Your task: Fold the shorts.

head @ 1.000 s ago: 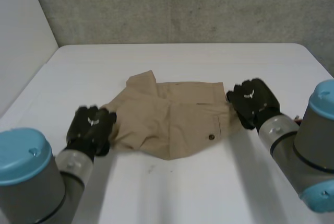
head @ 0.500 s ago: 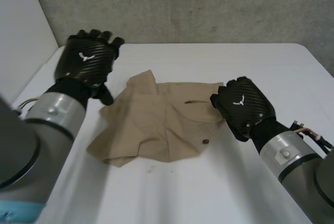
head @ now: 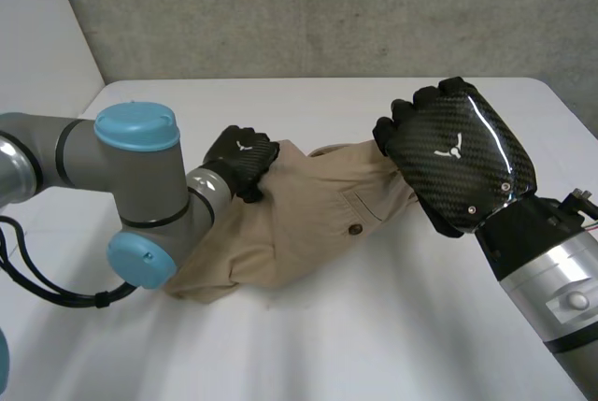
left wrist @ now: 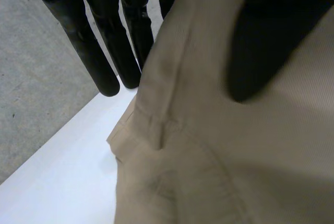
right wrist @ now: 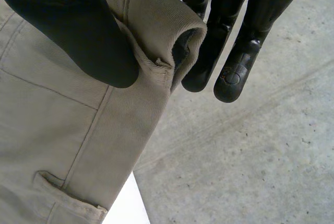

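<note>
A: Where are the khaki shorts (head: 308, 223)?
B: Bunched mid white table (head: 374, 345). Left hand (head: 241, 156) pinches their 10 o'clock edge, thumb (left wrist: 266, 51) on top and straight fingers (left wrist: 99, 57) behind the cloth. Right hand (head: 458, 163) pinches the rolled edge at 2 o'clock the same way, raised off the table.
A: Why both far edges?
B: Likely to lift the shorts up off the table. The slack near edge would follow.
</note>
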### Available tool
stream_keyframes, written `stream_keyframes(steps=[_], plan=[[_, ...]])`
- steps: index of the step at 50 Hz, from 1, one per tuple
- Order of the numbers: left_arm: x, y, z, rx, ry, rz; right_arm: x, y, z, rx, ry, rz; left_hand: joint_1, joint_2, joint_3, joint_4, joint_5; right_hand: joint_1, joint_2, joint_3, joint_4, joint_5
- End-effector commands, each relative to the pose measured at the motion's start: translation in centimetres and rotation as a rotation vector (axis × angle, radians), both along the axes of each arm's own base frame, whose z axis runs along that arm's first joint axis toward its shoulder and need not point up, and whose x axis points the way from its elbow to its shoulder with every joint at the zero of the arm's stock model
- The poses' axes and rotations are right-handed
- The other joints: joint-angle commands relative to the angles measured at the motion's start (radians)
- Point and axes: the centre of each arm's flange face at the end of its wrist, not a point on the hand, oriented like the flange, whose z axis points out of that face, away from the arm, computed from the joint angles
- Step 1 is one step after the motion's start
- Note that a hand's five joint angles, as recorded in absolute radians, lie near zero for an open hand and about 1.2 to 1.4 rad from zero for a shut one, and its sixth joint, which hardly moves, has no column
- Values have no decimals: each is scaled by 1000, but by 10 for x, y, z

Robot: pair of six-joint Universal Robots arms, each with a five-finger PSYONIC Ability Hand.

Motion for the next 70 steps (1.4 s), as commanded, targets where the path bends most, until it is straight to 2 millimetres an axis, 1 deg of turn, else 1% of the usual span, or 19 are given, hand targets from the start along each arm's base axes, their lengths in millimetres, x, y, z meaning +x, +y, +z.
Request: stream_keyframes(steps=[1,3,4,6,9,10,18,23,26,29,34,39,41,43,49,52,56,60,70], plan=[[8,-1,39,-80,38,36,2,-17,6,15,-16,-42,386,470,491,488,488,439,227,217,208,243],[16,10,69,-135,63,53,0,-33,4,56,-4,-98,386,470,491,488,488,439,227,217,208,243],[16,10,69,-135,64,53,-1,-37,6,63,-4,-114,386,470,491,488,488,439,227,217,208,243],[27,30,105,-204,93,66,-2,-49,16,89,-5,-158,386,470,491,488,488,439,227,217,208,243],[38,51,139,-276,128,66,-1,-53,28,108,-4,-176,386,470,491,488,488,439,227,217,208,243],[47,66,160,-328,148,66,-1,-55,39,105,-6,-185,386,470,491,488,488,439,227,217,208,243],[85,129,252,-620,243,83,-8,-57,113,61,-94,-268,386,470,491,488,488,439,227,217,208,243],[98,146,284,-717,295,103,-15,-47,148,87,-110,-286,386,470,491,488,488,439,227,217,208,243],[98,144,279,-692,278,103,-15,-47,146,159,-57,-291,386,470,491,488,488,439,227,217,208,243],[95,137,267,-636,243,105,-9,-64,124,280,22,-301,386,470,491,488,488,439,227,217,208,243],[73,88,196,-375,86,103,1,-81,92,398,149,-310,386,470,491,488,488,439,227,217,208,243],[57,47,162,-289,28,116,15,-105,63,436,220,-305,386,470,491,488,488,439,227,217,208,243],[56,17,160,-305,23,160,24,-133,61,381,174,-339,386,470,491,488,488,439,227,217,208,243],[56,-8,174,-385,42,207,34,-153,76,264,78,-365,386,470,491,488,488,439,227,217,208,243],[48,-32,256,-807,254,254,59,-170,155,-143,-292,-320,386,470,491,488,488,439,227,217,208,243],[50,-23,298,-1055,415,281,58,-170,179,-289,-431,-298,386,470,491,488,488,439,227,217,208,243],[54,4,316,-1154,497,279,57,-162,176,-301,-444,-281,386,470,491,488,488,439,227,217,208,243],[47,9,287,-1052,450,255,57,-165,147,-208,-382,-295,386,470,491,488,488,439,227,217,208,243],[52,9,141,-607,159,228,54,-159,31,166,-100,-336,386,470,491,488,488,439,227,217,208,243]])
